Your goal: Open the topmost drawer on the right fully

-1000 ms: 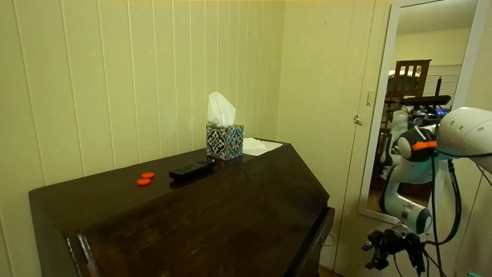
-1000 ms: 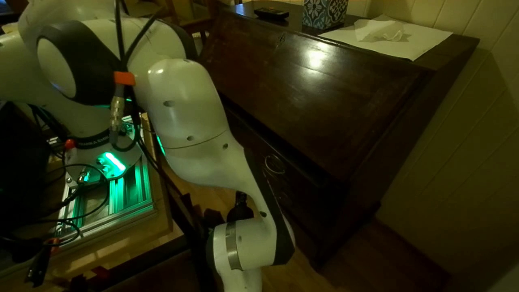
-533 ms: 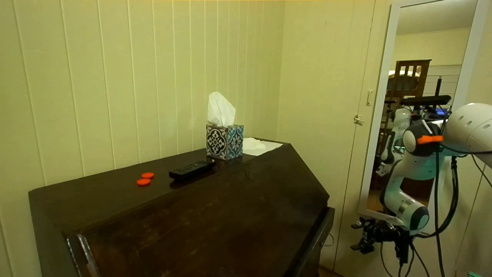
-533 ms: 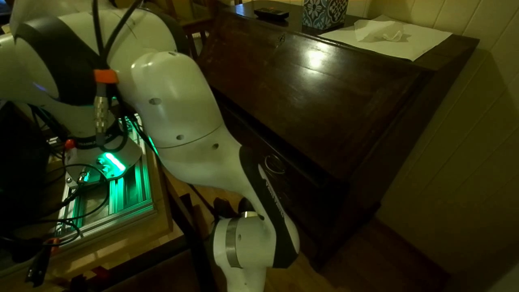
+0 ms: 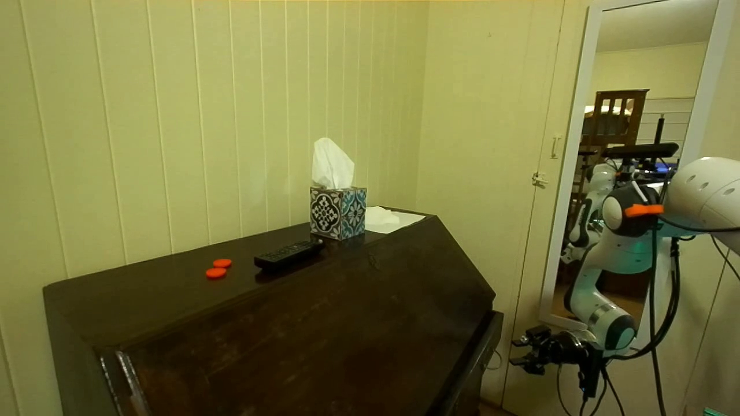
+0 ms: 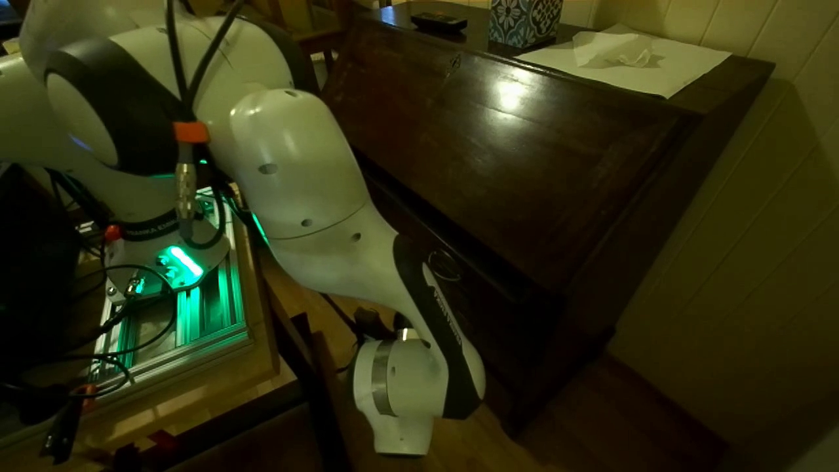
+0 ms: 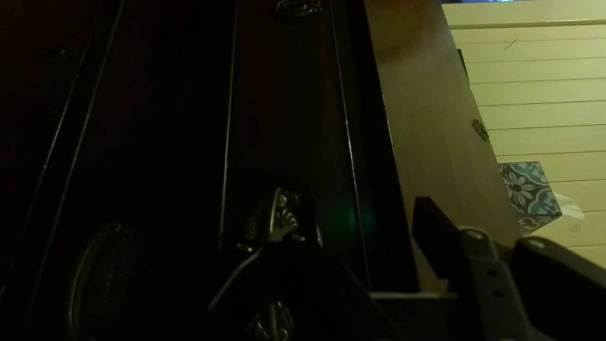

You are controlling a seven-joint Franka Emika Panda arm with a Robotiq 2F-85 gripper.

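Note:
The dark wooden desk (image 5: 324,323) has drawers below its sloped front. In the wrist view the picture is turned sideways, with the desk's top toward the right. The top drawer (image 7: 284,118) looks shut. Its near brass handle (image 7: 285,215) is partly hidden behind one finger; the far handle (image 7: 296,7) shows at the top edge. A ring handle (image 6: 445,265) also shows in an exterior view. My gripper (image 5: 517,351) is open and empty in front of the drawers; its spread fingers also show in the wrist view (image 7: 362,232). Contact with the handle cannot be told.
A lower drawer handle (image 7: 94,279) is at the left of the wrist view. On the desk stand a tissue box (image 5: 338,214), a remote (image 5: 288,255), orange discs (image 5: 217,273) and white paper (image 6: 682,62). A mirror (image 5: 569,190) leans behind the arm.
My gripper has moved left toward the desk front in an exterior view, and its wrist has turned slightly. It stays open. The drawer and the things on the desk have not moved.

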